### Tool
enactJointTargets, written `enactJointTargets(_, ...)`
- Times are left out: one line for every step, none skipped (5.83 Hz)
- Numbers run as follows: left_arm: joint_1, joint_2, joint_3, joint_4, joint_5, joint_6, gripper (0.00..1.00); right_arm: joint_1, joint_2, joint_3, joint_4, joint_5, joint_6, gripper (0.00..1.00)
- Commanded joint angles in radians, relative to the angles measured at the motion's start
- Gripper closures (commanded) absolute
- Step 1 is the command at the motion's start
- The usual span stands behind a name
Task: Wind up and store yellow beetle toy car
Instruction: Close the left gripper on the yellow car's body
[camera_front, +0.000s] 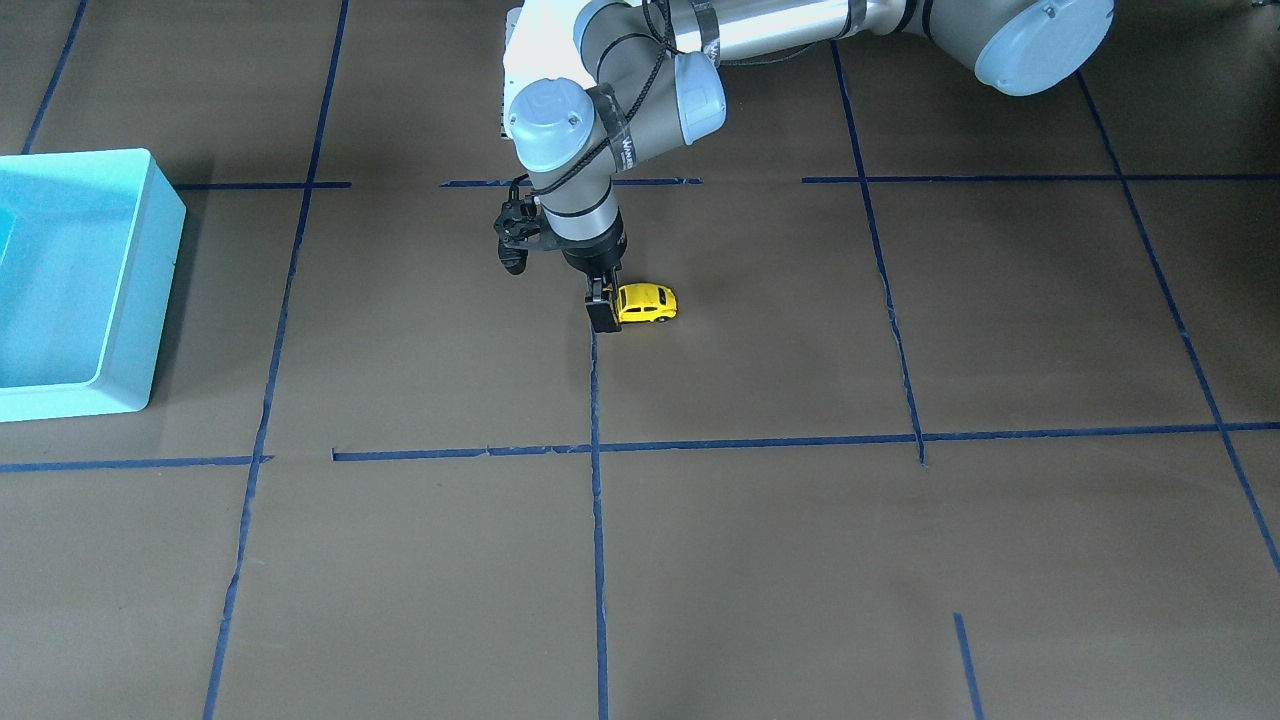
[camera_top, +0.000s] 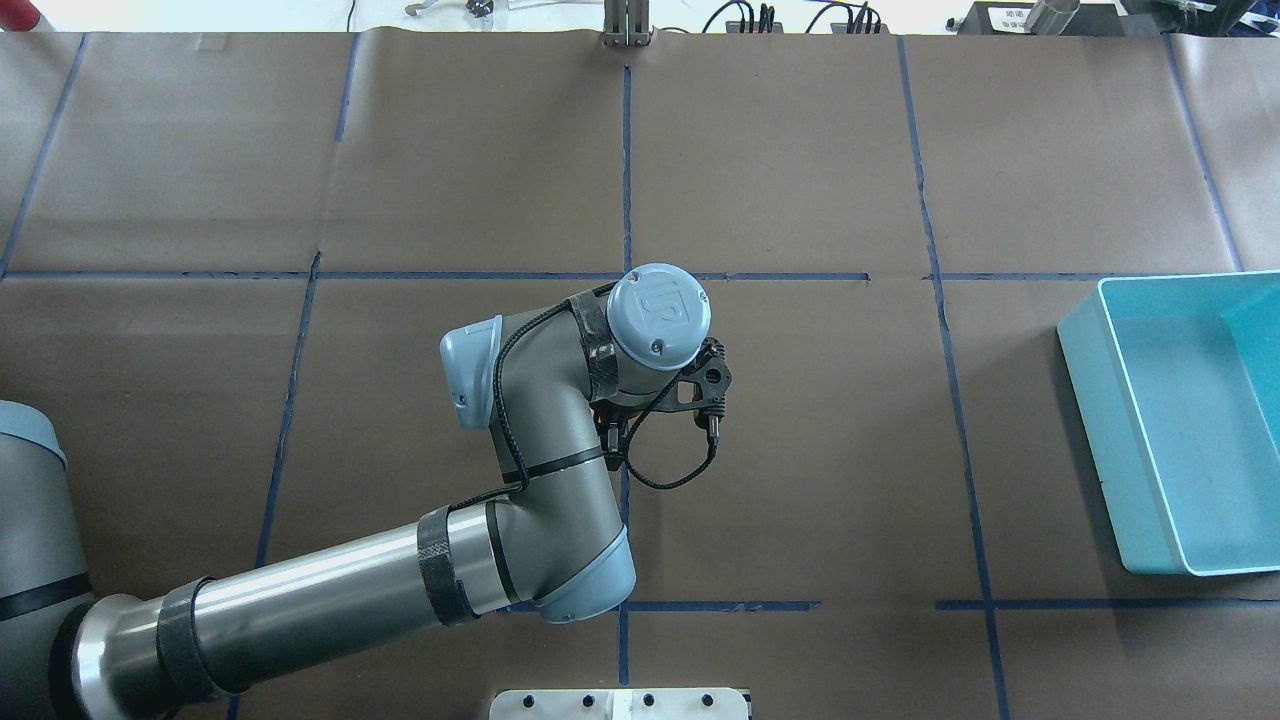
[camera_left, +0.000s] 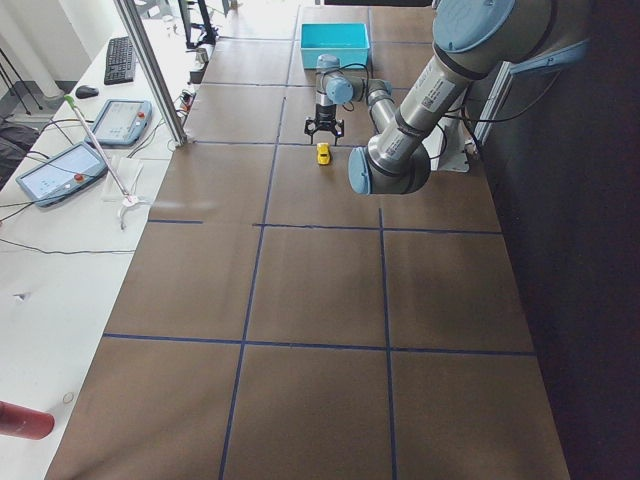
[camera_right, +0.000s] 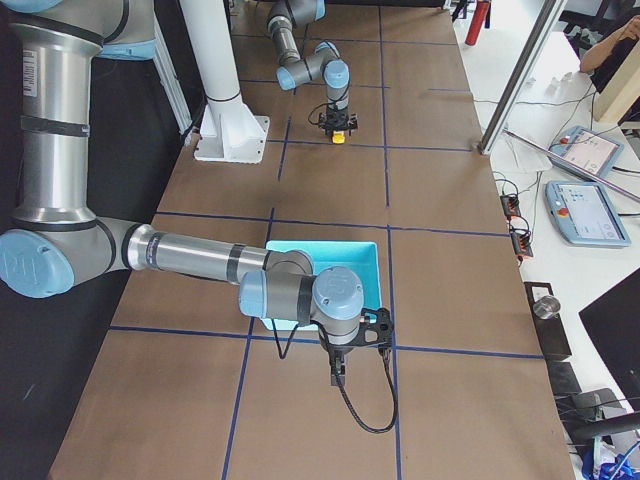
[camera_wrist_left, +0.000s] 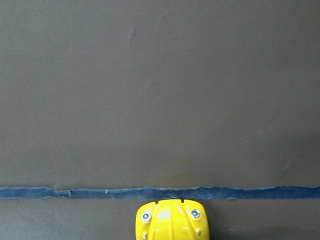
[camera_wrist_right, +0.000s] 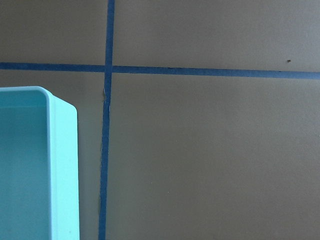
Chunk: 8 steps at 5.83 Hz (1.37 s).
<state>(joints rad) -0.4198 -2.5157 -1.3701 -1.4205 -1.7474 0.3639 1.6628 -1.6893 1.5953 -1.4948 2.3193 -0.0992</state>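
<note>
The tiny bright yellow beetle-shaped toy car (camera_front: 648, 303) is seen on its wheels near the middle of the brown paper-covered bench (camera_front: 800, 560), just beside a blue tape line (camera_wrist_left: 100, 192) and well apart from the turquoise plastic bin (camera_front: 60, 290). The left gripper (camera_front: 603, 312) is lowered over one end of the car, one dark finger shown against that end. The jaws are open, not closed on the body. The right arm (camera_right: 335, 295) is held by the bin, and whether the right gripper is open or closed cannot be made out, so no state is given for it.

Trouble is most likely to be caused by a hold at one end only: if the car is dragged to wind it, it may be swung round or squeezed out. Too little downward load, and the wheels may be skidded over the smooth paper with nothing wound. The raised tape edge may be caught. If the car is let go once wound, it may be shot across the bench, out of reach
</note>
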Motion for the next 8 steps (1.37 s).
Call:
enactJointTargets(-0.001, 0.011, 0.000, -0.002, 0.003, 0.000, 0.00, 0.000, 0.000, 0.000, -0.001, 0.000, 0.001, 0.00)
enactJointTargets(-0.001, 0.018, 0.000, -0.009, 0.003, 0.000, 0.02, 0.000, 0.000, 0.000, -0.001, 0.000, 0.001, 0.00)
enactJointTargets(0.001, 0.020, 0.000, -0.011, 0.003, -0.002, 0.04, 0.000, 0.000, 0.000, 0.001, 0.000, 0.003, 0.00)
enactJointTargets(0.004, 0.020, 0.002, -0.021, -0.001, -0.003, 0.07, 0.000, 0.000, 0.002, 0.001, 0.000, 0.003, 0.00)
enactJointTargets(0.006, 0.020, 0.002, -0.021, -0.006, -0.011, 0.13, 0.000, 0.002, 0.002, 0.001, 0.000, 0.003, 0.00)
enactJointTargets(0.006, 0.020, 0.002, -0.029, -0.007, -0.010, 0.45, 0.000, 0.002, 0.002, 0.001, 0.000, 0.004, 0.00)
enactJointTargets(0.004, 0.018, 0.000, -0.031, -0.006, -0.011, 0.73, 0.000, 0.003, 0.002, 0.001, 0.000, 0.006, 0.00)
enactJointTargets(0.004, 0.017, -0.007, -0.032, -0.004, -0.011, 0.89, 0.000, 0.003, 0.002, -0.001, 0.000, 0.004, 0.00)
